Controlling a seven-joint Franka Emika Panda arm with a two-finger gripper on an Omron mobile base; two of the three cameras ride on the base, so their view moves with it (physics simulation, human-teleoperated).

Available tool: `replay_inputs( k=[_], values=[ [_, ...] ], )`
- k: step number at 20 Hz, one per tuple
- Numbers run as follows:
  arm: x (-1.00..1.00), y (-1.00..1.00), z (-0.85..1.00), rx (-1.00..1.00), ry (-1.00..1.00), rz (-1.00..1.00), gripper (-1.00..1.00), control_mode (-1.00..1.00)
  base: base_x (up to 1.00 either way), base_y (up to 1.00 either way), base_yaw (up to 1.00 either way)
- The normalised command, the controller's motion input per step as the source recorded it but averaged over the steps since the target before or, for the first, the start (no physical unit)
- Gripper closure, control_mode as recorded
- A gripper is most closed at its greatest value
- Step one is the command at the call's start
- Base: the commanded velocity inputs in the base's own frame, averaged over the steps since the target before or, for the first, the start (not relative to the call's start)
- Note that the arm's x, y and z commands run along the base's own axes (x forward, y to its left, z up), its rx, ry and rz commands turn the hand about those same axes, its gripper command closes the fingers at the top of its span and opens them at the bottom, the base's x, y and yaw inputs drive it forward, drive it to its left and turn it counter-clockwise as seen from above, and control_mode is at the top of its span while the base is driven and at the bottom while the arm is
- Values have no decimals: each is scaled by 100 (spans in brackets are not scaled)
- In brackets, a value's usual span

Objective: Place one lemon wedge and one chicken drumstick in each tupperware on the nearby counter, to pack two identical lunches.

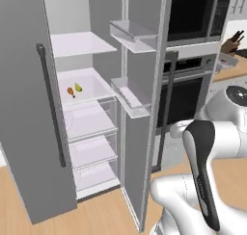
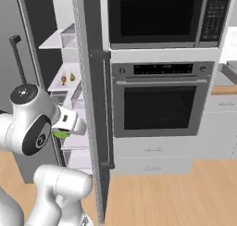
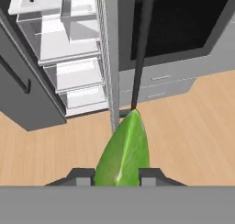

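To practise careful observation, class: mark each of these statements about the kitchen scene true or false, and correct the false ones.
1. The gripper is shut on a green lemon wedge. True.
2. The fridge door is closed. False: it stands open, showing the shelves.
3. A chicken drumstick lies on a fridge shelf beside another lemon wedge. True.
4. The oven sits above the microwave. False: the microwave is above the oven.
5. The floor is tiled white. False: it is light wood.
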Motion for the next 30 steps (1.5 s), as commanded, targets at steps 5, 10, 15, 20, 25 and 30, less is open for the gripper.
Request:
replay_inputs(
  k=[5, 10, 15, 20, 25, 30],
  values=[
    [0, 0, 0, 0, 0, 0, 100, 100, -9, -100, -20],
    [0, 0, 0, 0, 0, 0, 100, 100, 39, -100, -15],
    [0, 0, 0, 0, 0, 0, 100, 100, 100, -100, -10],
    [0, 0, 0, 0, 0, 0, 100, 100, 100, -100, -1],
    [0, 0, 0, 0, 0, 0, 100, 100, 100, -100, 14],
    [0, 0, 0, 0, 0, 0, 100, 100, 100, -100, 21]
  ],
)
